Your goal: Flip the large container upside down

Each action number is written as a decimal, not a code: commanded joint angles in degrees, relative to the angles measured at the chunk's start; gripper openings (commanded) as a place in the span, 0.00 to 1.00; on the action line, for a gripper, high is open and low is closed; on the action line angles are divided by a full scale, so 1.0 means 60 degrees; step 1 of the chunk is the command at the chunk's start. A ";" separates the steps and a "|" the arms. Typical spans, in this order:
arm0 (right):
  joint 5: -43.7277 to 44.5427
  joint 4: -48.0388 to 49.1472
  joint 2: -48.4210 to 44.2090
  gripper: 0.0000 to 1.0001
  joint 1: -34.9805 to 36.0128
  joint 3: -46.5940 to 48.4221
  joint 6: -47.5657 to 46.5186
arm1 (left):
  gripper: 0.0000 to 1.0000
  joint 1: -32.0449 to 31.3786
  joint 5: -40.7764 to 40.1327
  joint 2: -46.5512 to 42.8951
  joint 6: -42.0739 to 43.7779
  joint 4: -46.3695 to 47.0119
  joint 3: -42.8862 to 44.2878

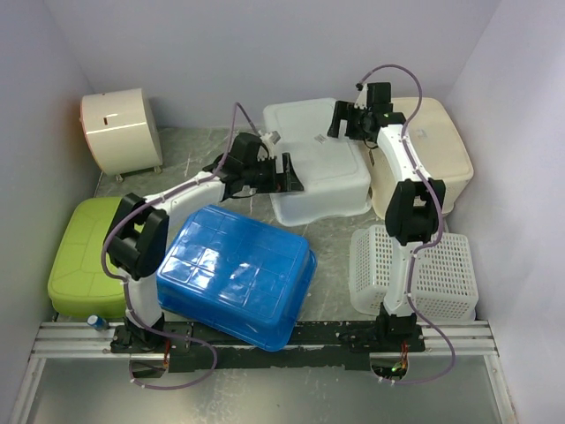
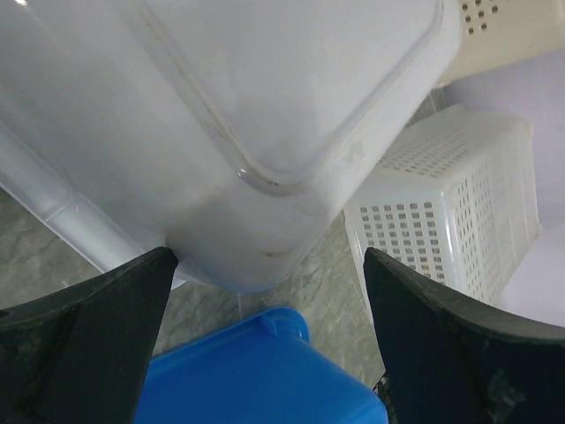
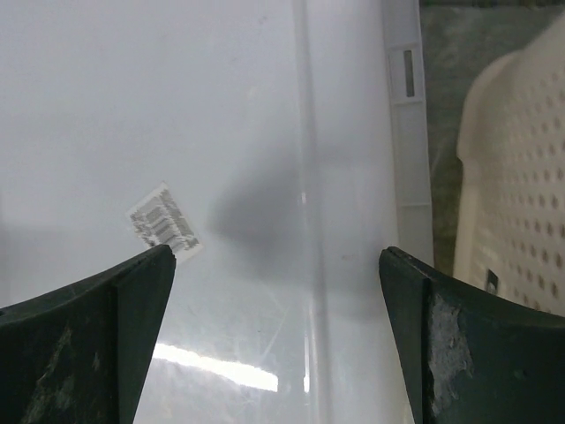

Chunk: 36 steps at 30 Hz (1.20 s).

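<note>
The large container (image 1: 318,163) is white and translucent and sits at the centre back of the table. Its flat base, with a barcode label (image 3: 163,221), faces up and its rim rests on the table. My left gripper (image 1: 291,174) stands open at its left front corner, and nothing is between the fingers. In the left wrist view that rounded corner (image 2: 265,115) fills the space ahead of the left gripper (image 2: 269,256). My right gripper (image 1: 340,119) hovers open over the back right of the base. The right gripper (image 3: 275,253) looks down at a slant on the container (image 3: 265,106).
A blue container (image 1: 237,274) lies base-up at the front, just below the left gripper. A green tub (image 1: 79,256) sits at the left and a cream bin (image 1: 122,131) at the back left. A beige perforated basket (image 1: 433,150) stands at the back right, a white one (image 1: 415,269) at the right front.
</note>
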 commanded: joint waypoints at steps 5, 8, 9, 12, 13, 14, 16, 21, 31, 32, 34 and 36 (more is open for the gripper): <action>-0.3447 0.0290 0.0084 1.00 0.0927 0.0027 -0.0130 | 0.99 -0.1109 0.0837 -0.0428 0.0524 0.0247 -0.0377; -0.3562 -0.0137 0.0343 1.00 0.1258 0.0390 -0.0419 | 0.99 -0.1112 0.0601 -0.1195 0.0722 -0.0244 -0.0726; -0.3449 -0.0358 0.0407 1.00 0.1353 0.0600 -0.0550 | 0.99 -0.1115 0.0414 -0.1566 0.0805 -0.0488 -0.0827; -0.2666 -0.0564 0.0170 1.00 0.1440 0.0776 -0.0596 | 0.99 -0.1112 -0.0143 -0.2353 0.1033 -0.1222 -0.0985; -0.2162 -0.0441 -0.0058 1.00 0.1434 0.0648 -0.0557 | 0.99 -0.1114 -0.0369 -0.2548 0.1065 -0.1474 -0.0968; -0.1513 -0.0321 -0.0314 1.00 0.1421 0.0463 -0.0530 | 0.99 -0.1105 -0.0566 -0.2719 0.1082 -0.1677 -0.0912; -0.0147 0.0049 -0.0897 1.00 0.1360 -0.0017 -0.0446 | 0.99 -0.1101 -0.0877 -0.2969 0.1113 -0.1955 -0.0783; 0.1923 0.0391 -0.1513 1.00 0.0887 -0.0776 -0.0073 | 0.99 -0.0999 -0.1521 -0.3102 0.0937 -0.2255 -0.0497; 0.1680 -0.0011 -0.1132 1.00 0.0257 -0.0772 0.0044 | 0.99 -0.0686 -0.1588 -0.2816 0.0604 -0.2251 -0.0438; 0.1575 -0.0033 -0.1058 1.00 0.0193 -0.0759 0.0033 | 0.99 -0.0646 -0.1592 -0.2817 0.0587 -0.2201 -0.0498; 0.1173 0.0009 -0.0943 1.00 0.0078 -0.0771 -0.0046 | 0.99 -0.0504 -0.1460 -0.2738 0.0572 -0.1944 -0.0700; 0.0573 0.0086 -0.0813 1.00 0.0001 -0.0726 -0.0114 | 0.99 -0.0332 -0.1121 -0.2545 0.0551 -0.1527 -0.0914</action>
